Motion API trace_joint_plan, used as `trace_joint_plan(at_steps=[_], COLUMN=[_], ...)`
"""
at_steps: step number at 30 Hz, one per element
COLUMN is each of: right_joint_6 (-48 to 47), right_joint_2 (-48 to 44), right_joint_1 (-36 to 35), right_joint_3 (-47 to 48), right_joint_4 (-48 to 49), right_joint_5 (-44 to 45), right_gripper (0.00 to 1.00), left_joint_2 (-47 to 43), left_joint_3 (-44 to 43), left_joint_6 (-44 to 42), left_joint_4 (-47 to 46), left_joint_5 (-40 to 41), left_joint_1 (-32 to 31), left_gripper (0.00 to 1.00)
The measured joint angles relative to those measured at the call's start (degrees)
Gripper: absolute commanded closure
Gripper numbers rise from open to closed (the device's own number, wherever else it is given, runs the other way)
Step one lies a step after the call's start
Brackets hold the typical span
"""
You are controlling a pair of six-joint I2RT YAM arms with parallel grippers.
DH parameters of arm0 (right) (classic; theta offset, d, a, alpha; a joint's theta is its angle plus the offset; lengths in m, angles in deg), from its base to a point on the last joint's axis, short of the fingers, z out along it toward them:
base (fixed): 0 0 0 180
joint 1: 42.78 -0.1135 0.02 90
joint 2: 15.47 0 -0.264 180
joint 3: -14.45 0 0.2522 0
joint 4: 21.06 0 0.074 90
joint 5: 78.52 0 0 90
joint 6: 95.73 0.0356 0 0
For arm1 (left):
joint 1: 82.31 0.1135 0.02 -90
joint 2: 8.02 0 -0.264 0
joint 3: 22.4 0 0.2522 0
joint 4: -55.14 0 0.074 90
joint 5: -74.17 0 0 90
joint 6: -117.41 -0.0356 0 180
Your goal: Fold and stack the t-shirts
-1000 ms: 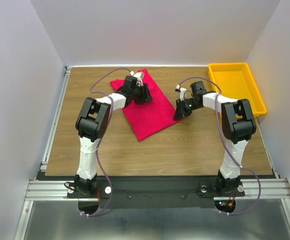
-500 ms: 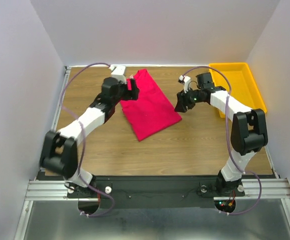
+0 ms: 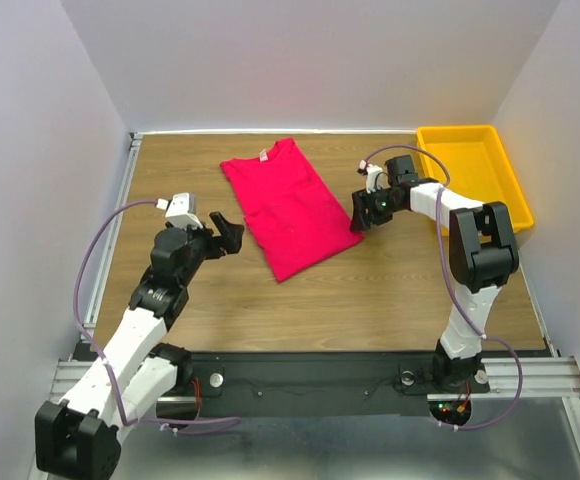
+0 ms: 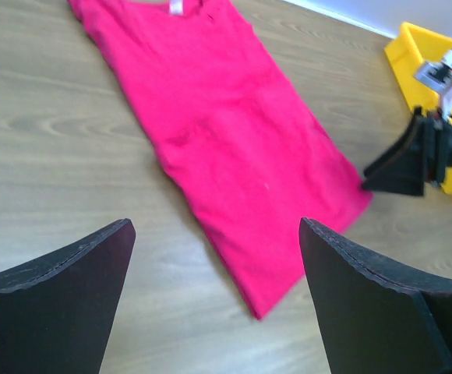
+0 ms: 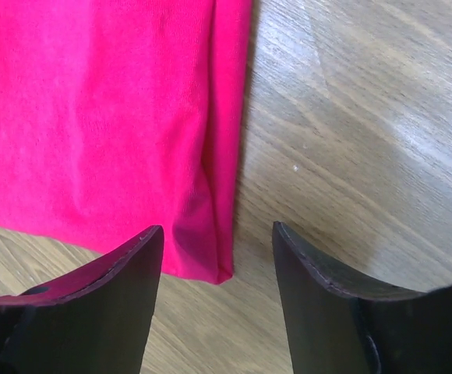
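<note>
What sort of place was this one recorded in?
Probably a lab robot cell: plain white walls box in a wood-grain table, two arms are bolted to an aluminium rail, with a pink t-shirt and a yellow tray as props.

There is one t-shirt [image 3: 290,210], one yellow tray [image 3: 457,131], one wooden table [image 3: 370,290] and two grippers, namely one left gripper [image 3: 232,232] and one right gripper [image 3: 357,217]

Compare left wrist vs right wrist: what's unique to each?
Left wrist only: most of the t-shirt with its white neck label, the yellow tray, the right end effector by the shirt's corner. Right wrist only: close-up of that corner, a fold line along the edge. Both: pink cloth flat on the wood table; left end effector and right open, empty.
</note>
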Motion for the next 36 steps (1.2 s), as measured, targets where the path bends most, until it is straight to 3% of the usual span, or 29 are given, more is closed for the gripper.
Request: trace_joint_plan(at_steps=[3,7,14,18,21,22,24,25,28,30,36], right_joint_6=[1.3,2.4,1.0,-3.7,-8.3,-9.7,-12.3,-13.6,-16.5,-18.9,-30.8], right_joint_2=[0.4,0.5,-0.5,-4.2,-7.9,-8.9,-10.7,-11.4,-13.7,-16.1,-24.9], right_joint_1=[0.0,0.1,0.0,-1.0,-1.8,-2.0,-2.3,-2.5,-2.7,-2.6,-1.8], right_joint_3=[-0.4,-2.4,-6.7,-10.4,-14.0,-14.9,-16.5,-16.9,-16.8,-15.8,-9.7], right_joint_4=[0.9,2.8,2.8,-2.2,-7.3,-8.8,-12.7,-14.4,-18.4,-20.1,-20.4], right_joint_5=[-0.6,-3.8,-7.7,-7.4,-6.9,-6.8,-6.6,-6.4,-3.8,-1.6,-0.8], right_gripper=[0.43,0.56,0.99,0.99,0.94,0.8,0.66,0.54,0.39,0.31,0.25], left_joint_2=[-4.2,-7.0,-6.0,-5.2,-5.1,-5.1,-5.1,-4.9,-3.9,-2.8,-0.3], left_joint_3=[2.4,3.9,5.0,5.0,5.0,5.0,5.0,5.0,4.5,3.2,-4.6], left_joint_6=[2.0,4.8,9.0,10.0,10.4,10.3,10.3,9.9,8.7,6.5,-5.2], left_joint_4=[1.8,3.0,3.4,3.9,4.5,4.7,4.9,4.9,5.3,6.0,6.7], left_joint_5=[-1.8,-4.2,-7.9,-9.7,-11.3,-12.0,-12.8,-13.8,-15.9,-17.8,-21.9], left_joint_1=[0.0,0.0,0.0,0.0,0.0,0.0,0.0,0.0,0.0,0.0,-0.5], left_gripper=[0.02,0.02,0.06,0.06,0.06,0.06,0.07,0.07,0.07,0.07,0.07])
